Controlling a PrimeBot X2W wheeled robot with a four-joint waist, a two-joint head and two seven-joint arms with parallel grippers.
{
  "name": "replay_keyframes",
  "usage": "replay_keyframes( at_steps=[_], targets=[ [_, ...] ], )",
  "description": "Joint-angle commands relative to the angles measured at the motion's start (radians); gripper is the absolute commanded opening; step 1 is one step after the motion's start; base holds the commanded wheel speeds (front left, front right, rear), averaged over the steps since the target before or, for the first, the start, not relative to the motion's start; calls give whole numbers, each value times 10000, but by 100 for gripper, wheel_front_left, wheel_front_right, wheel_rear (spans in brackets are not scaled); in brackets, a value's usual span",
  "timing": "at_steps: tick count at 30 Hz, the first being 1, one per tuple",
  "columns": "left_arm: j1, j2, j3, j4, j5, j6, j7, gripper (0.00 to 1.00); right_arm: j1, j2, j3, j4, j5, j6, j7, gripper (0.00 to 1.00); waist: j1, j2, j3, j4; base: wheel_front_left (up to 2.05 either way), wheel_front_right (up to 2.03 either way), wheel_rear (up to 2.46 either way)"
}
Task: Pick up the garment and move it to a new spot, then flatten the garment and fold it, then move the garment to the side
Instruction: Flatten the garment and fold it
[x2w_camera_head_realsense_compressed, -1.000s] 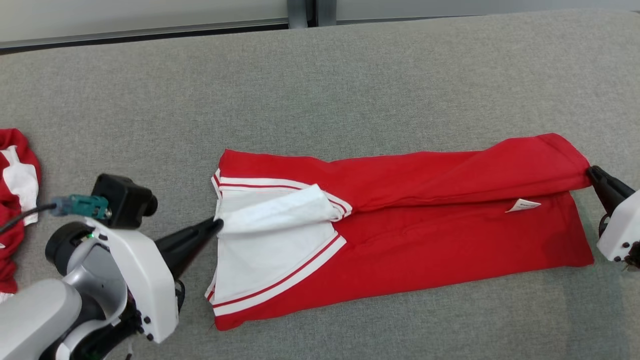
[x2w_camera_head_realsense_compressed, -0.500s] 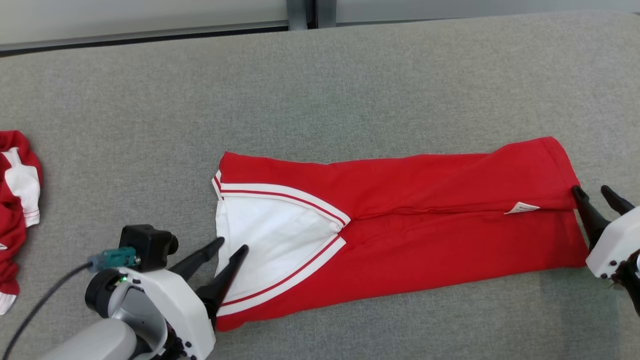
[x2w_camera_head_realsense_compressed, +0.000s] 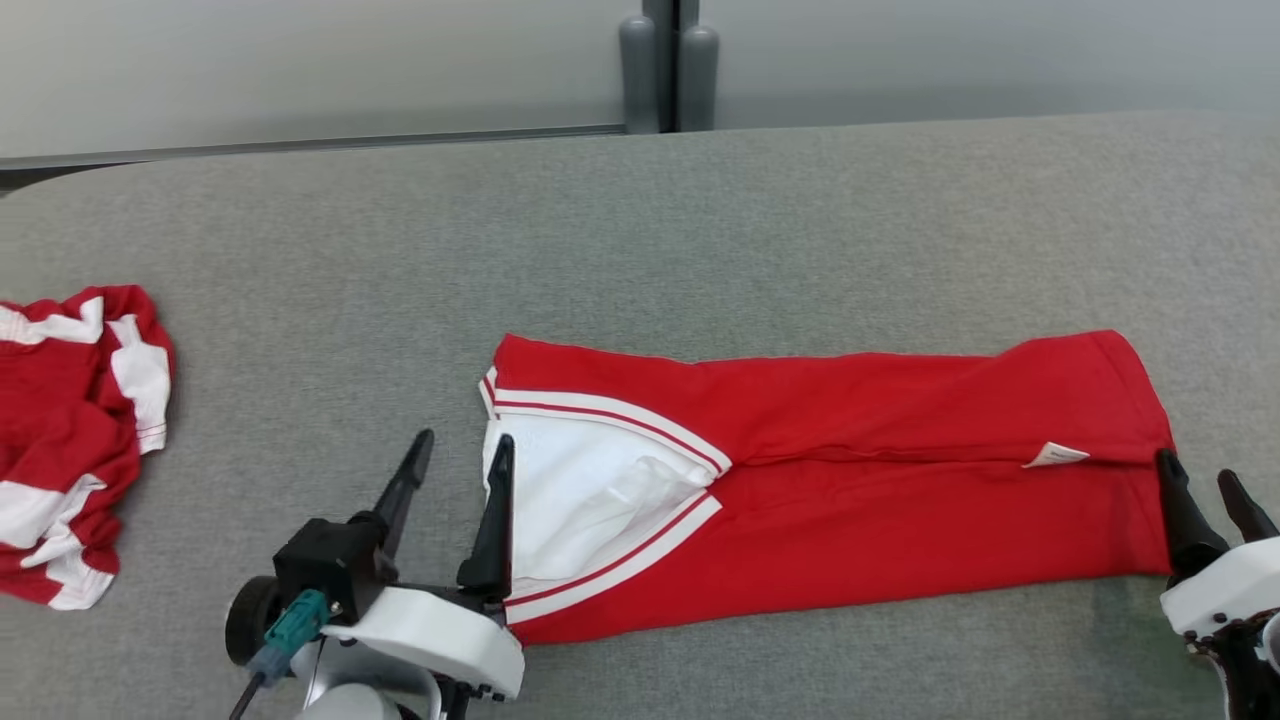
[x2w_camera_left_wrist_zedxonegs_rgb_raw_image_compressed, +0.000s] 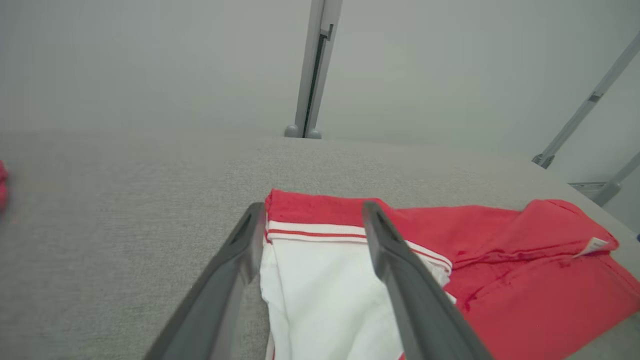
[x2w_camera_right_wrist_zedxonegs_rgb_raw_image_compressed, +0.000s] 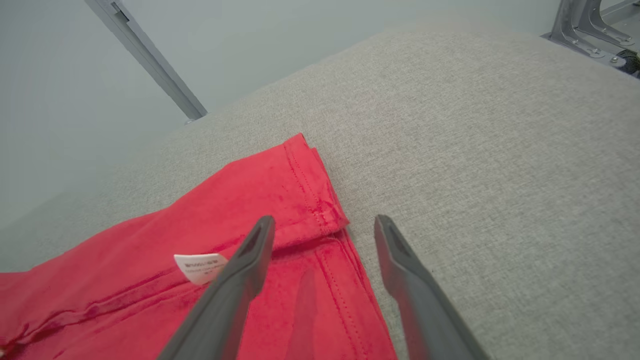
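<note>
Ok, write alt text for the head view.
A red garment with a white panel lies folded into a long strip on a grey fabric surface. The left gripper is open at its white end, the right gripper open at the other. A crumpled red-and-white garment lies far left.

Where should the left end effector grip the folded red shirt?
On the short collar-end edge of the red shirt, coming from the shirt's left end, low along the table. The layers stack flat there, and the open left end effector sits at that edge, one finger over the white panel.
</note>
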Motion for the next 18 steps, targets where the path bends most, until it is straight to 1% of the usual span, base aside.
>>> replay_keyframes(
  at_steps=[1,3,4,7,11,16,17,18],
  targets=[
    [311,-241,587,-212,767,115,-42,100,-182,-44,-255,178,188,-12,140,100,0,-1,-150,344,0,0,0],
    [665,-622,971,-450,1676,99,-31,100,-453,-138,-533,514,243,-9,408,100,0,-1,-176,554,0,0,0],
    [762,-725,1096,-539,2135,37,-35,100,-578,-236,-614,747,124,-8,665,100,0,-1,-180,648,0,0,0],
    [1069,-1111,1234,-671,3061,-235,-36,100,-1063,-536,-820,1472,-326,-6,1565,100,0,-1,-148,931,0,0,0],
    [1323,-1578,1408,-645,3671,-626,-37,100,-1564,-936,-783,2266,-1198,-8,2947,100,0,-1,-30,1196,0,0,0],
    [1552,-1982,1852,-512,4029,-1102,-38,100,-1611,-671,-549,2671,-1753,-5,3871,100,0,-1,48,1299,0,0,0],
    [1580,-2034,1956,-507,4082,-1185,-40,100,-1553,-605,-483,2678,-1761,-5,3956,95,0,-1,53,1292,0,0,0],
    [1628,-2088,2049,-497,4144,-1257,-40,100,-1508,-517,-420,2679,-1742,-5,4004,46,0,-1,54,1275,0,0,0]
  ],
)
